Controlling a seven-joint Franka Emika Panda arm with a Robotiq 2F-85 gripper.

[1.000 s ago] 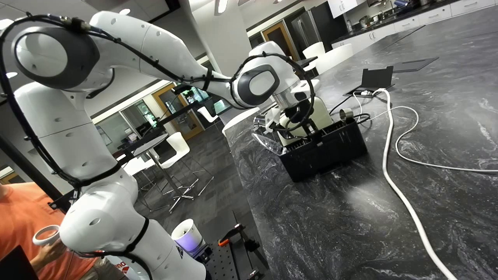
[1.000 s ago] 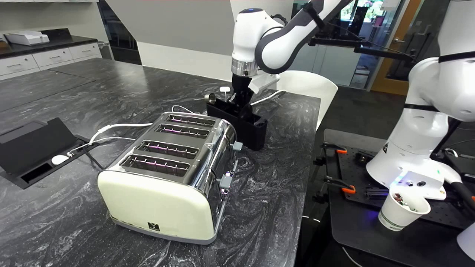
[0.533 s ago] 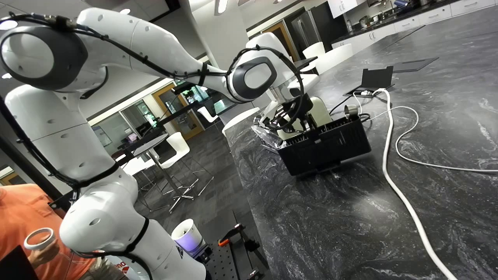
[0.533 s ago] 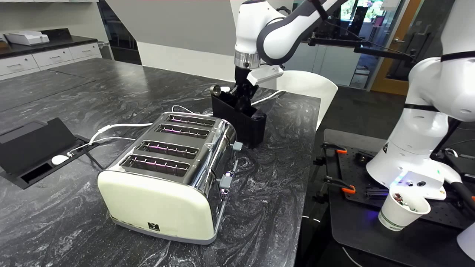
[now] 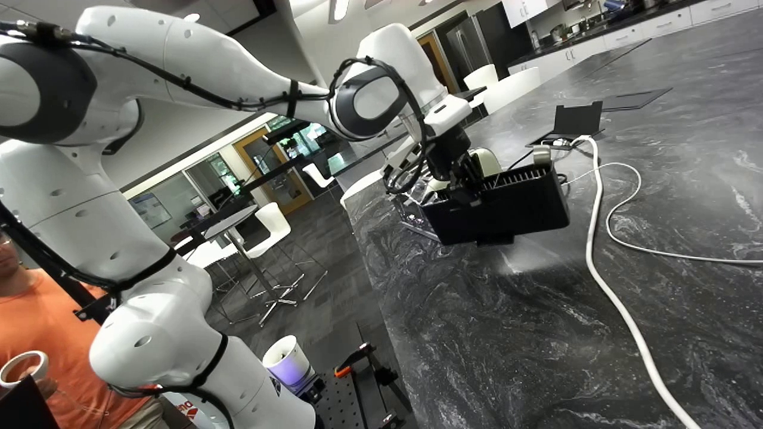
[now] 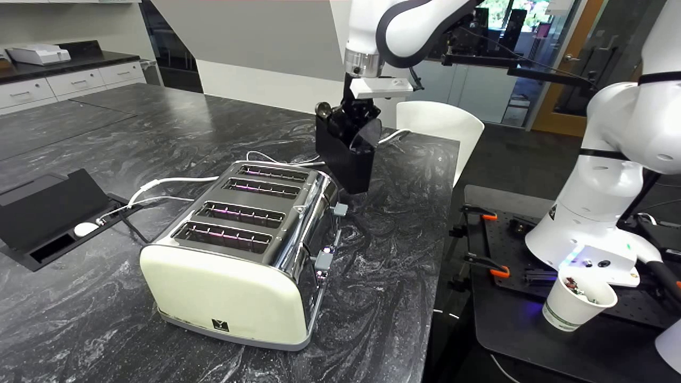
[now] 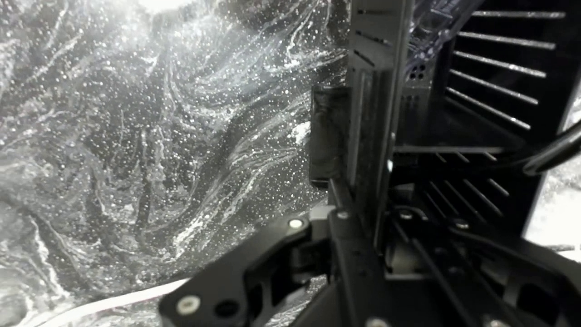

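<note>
In both exterior views a black slotted box [image 5: 506,211] hangs above the dark marbled table, slightly tilted. My gripper [image 7: 371,200] is shut on one thin side wall of this box [image 7: 370,113], one finger outside and one inside. Within the box, a clear plastic piece [image 7: 435,27] and a dark cable [image 7: 558,147] show in the wrist view. A round metal piece [image 6: 322,109] sits at its far end. A cream and chrome toaster [image 6: 223,298] with long top slots stands near the box; in an exterior view the box partly hides the toaster [image 5: 487,161].
White cables [image 5: 596,238] run over the table [image 5: 506,345] to a flip-up black outlet box [image 6: 58,197]. The table's edge lies on the robot's side. Beyond it are a white chair [image 6: 439,125] and a black stand with a paper cup [image 6: 577,298].
The black box has risen off the table in my grip, and a gap now shows beneath it. The arm has moved upward; the toaster has stayed put.
</note>
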